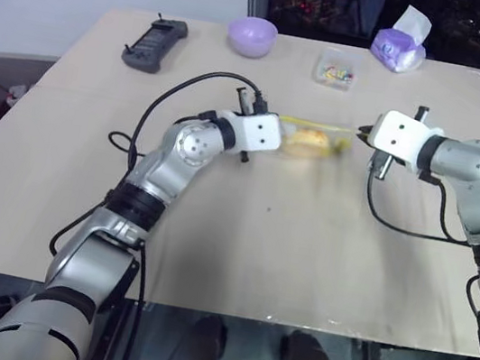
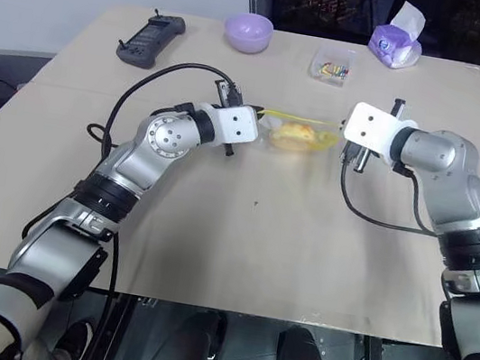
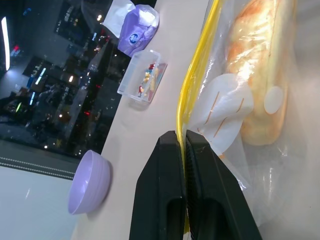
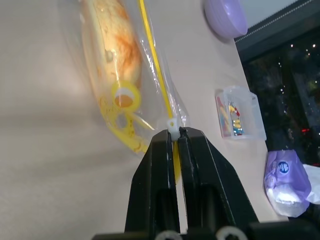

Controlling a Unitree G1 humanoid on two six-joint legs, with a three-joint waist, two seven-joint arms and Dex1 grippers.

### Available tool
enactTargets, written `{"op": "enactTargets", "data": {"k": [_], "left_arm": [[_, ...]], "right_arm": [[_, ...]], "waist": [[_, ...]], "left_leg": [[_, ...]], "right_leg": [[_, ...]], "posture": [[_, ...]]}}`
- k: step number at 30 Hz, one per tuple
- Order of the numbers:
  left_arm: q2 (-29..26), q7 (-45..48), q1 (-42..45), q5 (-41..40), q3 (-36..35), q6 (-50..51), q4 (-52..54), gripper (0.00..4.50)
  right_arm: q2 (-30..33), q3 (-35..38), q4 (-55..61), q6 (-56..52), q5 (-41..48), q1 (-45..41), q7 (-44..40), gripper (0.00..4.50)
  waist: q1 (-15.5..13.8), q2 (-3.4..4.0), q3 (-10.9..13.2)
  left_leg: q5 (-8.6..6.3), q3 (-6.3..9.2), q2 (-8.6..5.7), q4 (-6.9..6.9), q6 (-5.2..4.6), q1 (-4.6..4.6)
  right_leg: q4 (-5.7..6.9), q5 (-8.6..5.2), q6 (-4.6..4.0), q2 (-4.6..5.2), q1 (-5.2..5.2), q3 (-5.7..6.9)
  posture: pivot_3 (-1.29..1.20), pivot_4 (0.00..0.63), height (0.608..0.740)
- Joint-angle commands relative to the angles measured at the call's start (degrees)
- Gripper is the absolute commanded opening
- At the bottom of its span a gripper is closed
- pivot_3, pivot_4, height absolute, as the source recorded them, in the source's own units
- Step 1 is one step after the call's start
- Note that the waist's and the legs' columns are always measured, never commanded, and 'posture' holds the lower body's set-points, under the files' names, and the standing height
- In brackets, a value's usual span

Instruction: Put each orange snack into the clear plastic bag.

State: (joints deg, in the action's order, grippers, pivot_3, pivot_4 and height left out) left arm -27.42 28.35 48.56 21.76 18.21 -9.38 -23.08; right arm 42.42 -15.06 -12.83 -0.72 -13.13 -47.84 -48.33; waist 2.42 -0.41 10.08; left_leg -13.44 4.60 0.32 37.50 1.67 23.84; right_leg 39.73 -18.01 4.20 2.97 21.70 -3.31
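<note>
Mid-frame in the head views, the floppy clear plastic bag [image 2: 295,134] with its yellow zip strip already holds the domed orange snack [image 2: 291,135]. The left gripper [image 3: 184,145] and right gripper [image 4: 175,134] each pinch the strip's ends; even tension should keep it sealing straight.

Orange-yellow snack [image 2: 293,134], yellow-zipped clear bag [image 2: 320,138], lilac bowl [image 2: 248,31].

1. A pale beige wooden table [image 2: 240,235] with a smooth, flat top carries everything.
2. Along its far edge lie a black handheld remote [image 2: 150,39], a lilac plastic bowl [image 2: 248,31], a small rigid clear box [image 2: 332,66] of colourful bits, and a purple tissue pack [image 2: 395,46].
</note>
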Motion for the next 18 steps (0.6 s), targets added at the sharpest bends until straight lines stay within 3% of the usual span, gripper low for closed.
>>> {"op": "enactTargets", "data": {"k": [1, 8, 11, 14, 18], "left_arm": [[-2.0, -1.5, 0.5, 0.3, -3.0, 2.2, -1.5, 0.0], [1.0, -9.2, 8.3, -1.2, -6.7, 3.3, -5.3, 0.0], [0.6, -10.6, 10.5, -2.4, -8.4, 3.4, -4.1, 0.0], [0.5, -7.1, 10.1, -5.3, -9.0, 3.4, -0.8, 0.0], [-1.9, 7.1, 1.6, -10.1, -4.7, 5.4, 8.5, 0.0]], "right_arm": [[3.8, 3.8, -1.4, -2.4, -1.9, -0.7, 1.5, 0.05], [0.2, 6.5, -4.9, -0.7, -0.5, -6.3, 10.1, 0.05], [0.9, 7.1, -4.1, -0.8, 0.7, -7.1, 9.0, 0.05], [2.5, 7.3, -1.4, -1.0, 2.2, -6.0, 5.9, 0.05], [5.1, 7.0, 7.2, -6.4, 7.9, 1.1, -3.6, 0.05]], "waist": [[0.0, 0.0, 0.0], [0.0, -0.05, 0.0], [0.0, -0.04, 0.1], [0.0, -0.04, 0.1], [0.0, -0.02, 0.0]], "left_leg": [[0.0, 0.0, 0.0, 0.0, 0.0, 0.0], [-0.01, 0.0, -0.01, 0.01, -0.01, 0.01], [0.01, 0.01, 0.0, -0.05, 0.02, 0.04], [0.02, -0.03, 0.0, -0.14, 0.03, 0.04], [0.02, -0.01, 0.0, -0.19, 0.03, 0.08]], "right_leg": [[0.0, 0.0, 0.0, 0.0, 0.0, 0.0], [0.02, 0.0, 0.0, 0.0, 0.01, 0.0], [-0.05, 0.0, 0.0, 0.0, 0.04, 0.01], [-0.2, 0.0, 0.0, 0.03, 0.03, 0.0], [-0.37, 0.0, 0.0, 0.04, -0.02, 0.03]], "posture": [[0.0, 0.15, 0.74], [0.0, 0.15, 0.74], [0.0, 0.15, 0.74], [0.0, 0.15, 0.74], [0.0, 0.15, 0.74]]}}
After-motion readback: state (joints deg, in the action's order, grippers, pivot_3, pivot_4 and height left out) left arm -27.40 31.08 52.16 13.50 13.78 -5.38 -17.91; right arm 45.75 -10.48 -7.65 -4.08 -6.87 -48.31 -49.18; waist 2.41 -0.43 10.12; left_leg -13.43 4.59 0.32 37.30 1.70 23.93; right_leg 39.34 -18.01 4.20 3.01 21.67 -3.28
